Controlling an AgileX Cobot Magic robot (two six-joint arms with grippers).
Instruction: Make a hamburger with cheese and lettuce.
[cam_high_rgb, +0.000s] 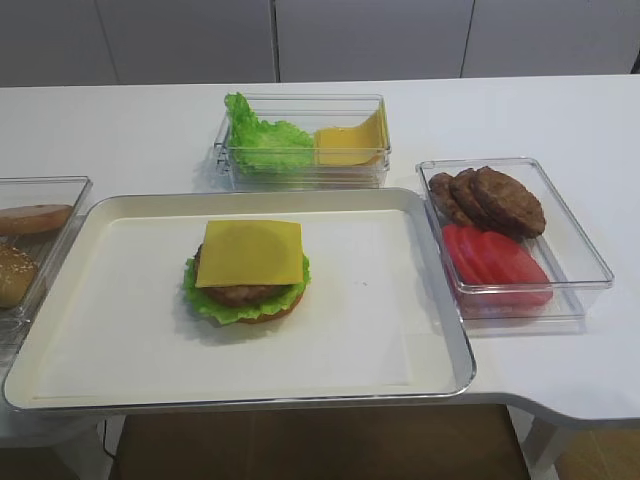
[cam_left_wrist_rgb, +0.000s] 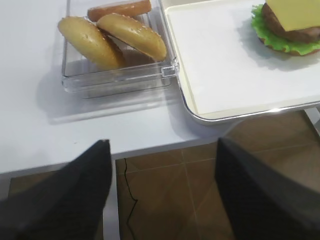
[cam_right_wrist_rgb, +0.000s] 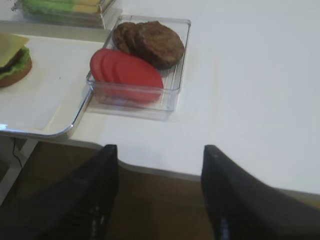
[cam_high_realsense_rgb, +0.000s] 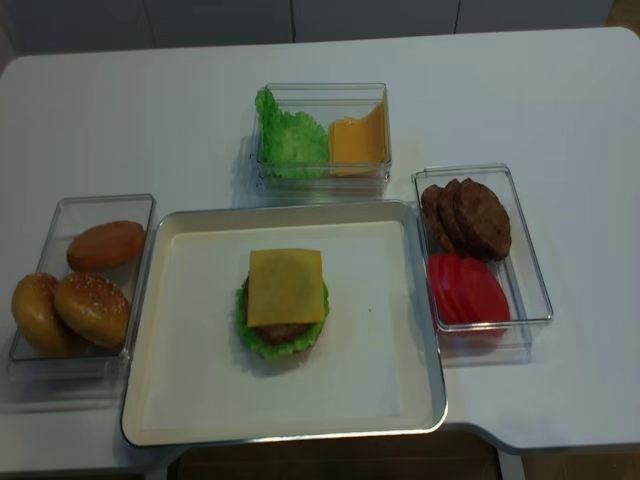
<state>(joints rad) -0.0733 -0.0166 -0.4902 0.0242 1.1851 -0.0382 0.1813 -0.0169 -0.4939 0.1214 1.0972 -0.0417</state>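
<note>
The hamburger (cam_high_rgb: 246, 290) sits on the white tray (cam_high_rgb: 120, 330), left of middle: tan bun base, frilly green lettuce (cam_high_rgb: 205, 300), brown patty. A square yellow cheese slice (cam_high_rgb: 251, 252) lies flat on top of the patty. The stack also shows in the realsense view (cam_high_realsense_rgb: 284, 322), at the top right of the left wrist view (cam_left_wrist_rgb: 290, 25) and at the left edge of the right wrist view (cam_right_wrist_rgb: 12, 65). My left gripper (cam_left_wrist_rgb: 162, 150) is open and empty, off the table's front edge. My right gripper (cam_right_wrist_rgb: 159, 152) is open and empty, also off the front edge. Neither gripper shows in the exterior views.
A clear box (cam_high_rgb: 300, 170) at the back holds spare lettuce (cam_high_rgb: 265, 140) and cheese (cam_high_rgb: 350, 140). A clear box (cam_high_rgb: 585, 270) on the right holds patties (cam_high_rgb: 495, 198) and tomato slices (cam_high_rgb: 495, 262). A clear box (cam_high_realsense_rgb: 140, 205) on the left holds sesame bun halves (cam_high_realsense_rgb: 85, 305).
</note>
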